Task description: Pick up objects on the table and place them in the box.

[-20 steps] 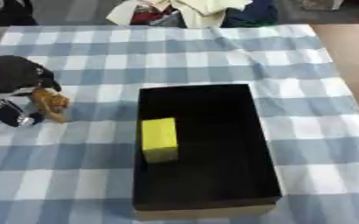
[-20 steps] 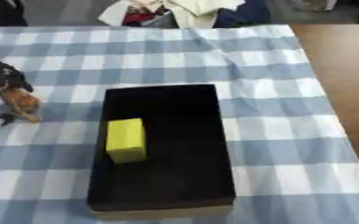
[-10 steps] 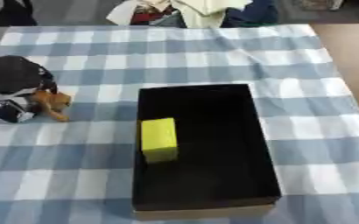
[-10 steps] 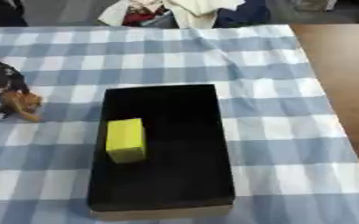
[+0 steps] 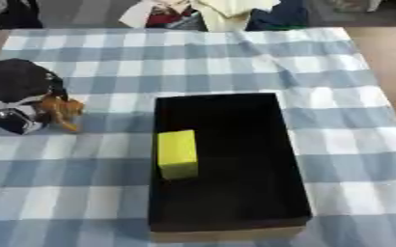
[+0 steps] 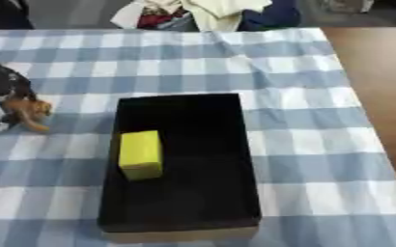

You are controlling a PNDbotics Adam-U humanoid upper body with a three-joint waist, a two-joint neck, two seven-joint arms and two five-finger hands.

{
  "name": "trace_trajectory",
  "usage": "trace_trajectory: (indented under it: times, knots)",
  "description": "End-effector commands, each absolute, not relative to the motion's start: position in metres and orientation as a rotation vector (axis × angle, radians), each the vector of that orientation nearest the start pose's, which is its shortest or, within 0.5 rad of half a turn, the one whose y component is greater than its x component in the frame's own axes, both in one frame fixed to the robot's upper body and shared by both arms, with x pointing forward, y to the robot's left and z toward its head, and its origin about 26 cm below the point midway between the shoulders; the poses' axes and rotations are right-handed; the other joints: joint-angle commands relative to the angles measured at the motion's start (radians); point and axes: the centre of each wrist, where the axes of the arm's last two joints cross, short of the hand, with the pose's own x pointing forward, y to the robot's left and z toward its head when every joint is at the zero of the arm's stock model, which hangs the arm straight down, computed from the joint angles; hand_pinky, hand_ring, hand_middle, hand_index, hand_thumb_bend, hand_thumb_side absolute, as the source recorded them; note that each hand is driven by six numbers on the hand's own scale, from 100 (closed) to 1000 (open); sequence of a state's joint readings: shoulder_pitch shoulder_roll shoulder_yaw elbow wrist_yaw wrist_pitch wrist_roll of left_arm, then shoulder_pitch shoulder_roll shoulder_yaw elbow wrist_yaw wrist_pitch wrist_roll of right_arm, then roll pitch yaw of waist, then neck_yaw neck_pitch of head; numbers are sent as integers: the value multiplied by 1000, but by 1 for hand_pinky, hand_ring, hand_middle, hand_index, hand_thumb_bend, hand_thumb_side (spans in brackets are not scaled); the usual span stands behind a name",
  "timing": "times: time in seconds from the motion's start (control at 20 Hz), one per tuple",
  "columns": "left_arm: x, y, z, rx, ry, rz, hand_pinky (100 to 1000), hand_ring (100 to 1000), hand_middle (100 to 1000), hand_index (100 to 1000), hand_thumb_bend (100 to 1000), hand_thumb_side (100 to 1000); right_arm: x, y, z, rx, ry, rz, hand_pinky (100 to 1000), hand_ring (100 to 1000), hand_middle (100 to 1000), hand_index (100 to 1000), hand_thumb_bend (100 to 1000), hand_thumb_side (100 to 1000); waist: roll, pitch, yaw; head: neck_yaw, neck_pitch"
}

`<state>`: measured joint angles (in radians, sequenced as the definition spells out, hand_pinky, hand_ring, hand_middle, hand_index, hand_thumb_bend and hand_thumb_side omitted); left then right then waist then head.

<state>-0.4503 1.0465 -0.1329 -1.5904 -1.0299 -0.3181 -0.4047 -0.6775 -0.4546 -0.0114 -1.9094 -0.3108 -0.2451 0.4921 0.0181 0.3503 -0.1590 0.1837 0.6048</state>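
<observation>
My left hand [image 5: 17, 99] is at the left edge of the checked cloth, black with silver parts. Its fingers are curled round a small orange-brown object [image 5: 63, 111], which looks like a toy animal and hangs just above the cloth, left of the box. The black box [image 5: 227, 159] lies open in the middle of the table, its long side running away from me. A yellow block [image 5: 177, 153] lies inside it against the left wall. My right hand shows in neither view.
A blue and white checked cloth [image 5: 235, 58] covers the table. Bare brown tabletop [image 6: 374, 87] shows at the right. Bundled clothes [image 5: 201, 12] lie beyond the far edge.
My left hand has barely moved, with the orange-brown object in it. The box and yellow block have stayed put.
</observation>
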Motion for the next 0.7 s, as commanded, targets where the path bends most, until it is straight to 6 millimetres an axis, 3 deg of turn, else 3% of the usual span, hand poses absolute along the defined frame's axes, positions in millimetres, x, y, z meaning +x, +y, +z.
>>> trace_trajectory:
  times: [0.05,0.4,0.7]
  knots:
    - [336,398,281,1483,-991,-1979,588,624,485,622,100,119,324,-251,317,-368,3144,-1296,833,800,650,768,100,730,1,-32,3,2,-4]
    - [332,391,292,1482,-1077,-1924,565,606,474,610,100,131,323,-251,314,-380,3160,-1287,834,800,649,768,100,727,1,-42,8,1,5]
    - [324,374,307,1493,-1187,-1891,555,582,468,600,100,115,323,-251,311,-393,3169,-1283,834,802,647,767,100,722,6,-54,14,-7,21]
